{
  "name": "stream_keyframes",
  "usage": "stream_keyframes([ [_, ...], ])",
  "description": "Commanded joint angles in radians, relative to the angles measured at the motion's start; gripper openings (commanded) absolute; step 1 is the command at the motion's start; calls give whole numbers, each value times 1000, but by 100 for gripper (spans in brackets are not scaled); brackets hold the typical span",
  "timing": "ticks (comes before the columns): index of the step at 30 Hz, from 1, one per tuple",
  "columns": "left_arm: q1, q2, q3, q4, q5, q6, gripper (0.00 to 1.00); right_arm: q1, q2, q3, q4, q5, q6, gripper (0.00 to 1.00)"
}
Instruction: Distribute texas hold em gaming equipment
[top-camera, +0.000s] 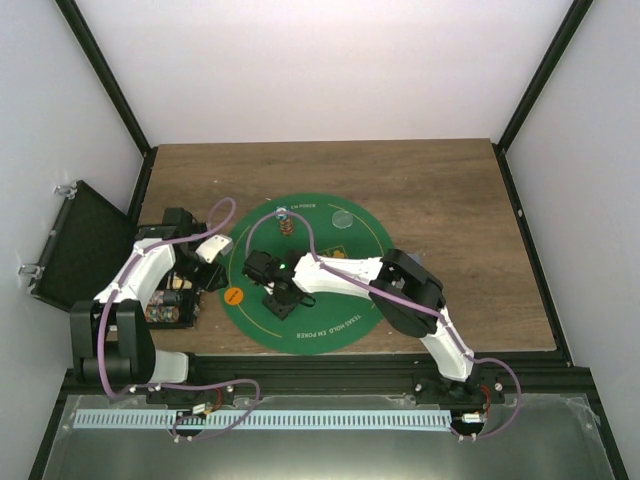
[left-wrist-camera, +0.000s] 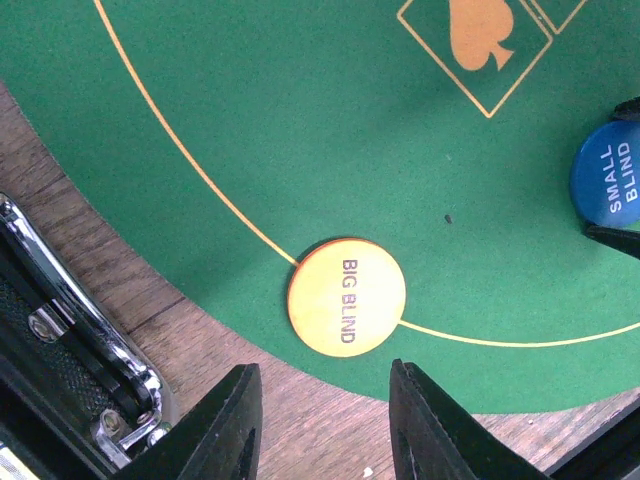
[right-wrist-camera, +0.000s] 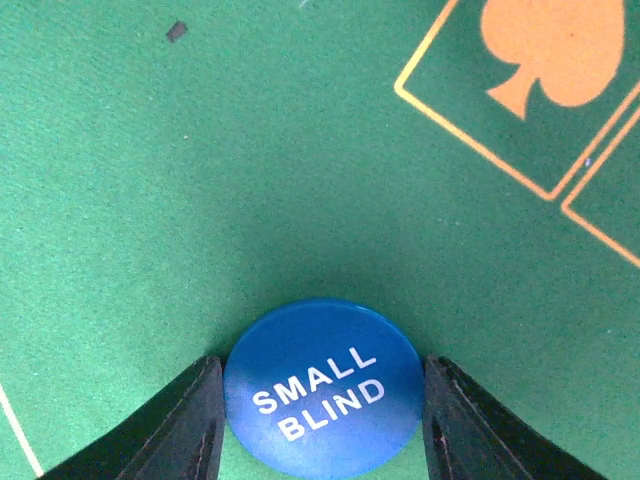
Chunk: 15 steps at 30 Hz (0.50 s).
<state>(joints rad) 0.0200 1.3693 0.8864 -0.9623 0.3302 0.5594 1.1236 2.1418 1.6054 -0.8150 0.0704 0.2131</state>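
Blue disc (right-wrist-camera: 322, 385) pinched, orange disc (left-wrist-camera: 347, 297) free

Your right gripper (right-wrist-camera: 322, 425) pinches the blue disc, marked SMALL BLIND, flat on the green mat (right-wrist-camera: 250, 150). Your left gripper (left-wrist-camera: 325, 420) hangs spread just beside the orange disc, marked BIG BLIND, which lies on the mat's yellow border line

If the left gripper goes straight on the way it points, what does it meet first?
Likely the round orange disc marked BIG BLIND, ahead of the open left gripper on the green felt mat's edge; depth is unclear.
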Motion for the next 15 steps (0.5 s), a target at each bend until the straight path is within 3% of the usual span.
stream_keyframes([
  [1,5,-31,9,-11,9,17,38,-1,45,-18,-59,12,-7,47],
  [6,5,-39,6,-19,6,28,38,-1,25,-38,-72,30,4,34],
  [11,5,-43,0,-20,5,36,39,-19,-94,-184,-97,99,84,32],
  [15,4,-40,-7,-21,9,44,39,-104,-225,-371,-84,90,160,31],
])
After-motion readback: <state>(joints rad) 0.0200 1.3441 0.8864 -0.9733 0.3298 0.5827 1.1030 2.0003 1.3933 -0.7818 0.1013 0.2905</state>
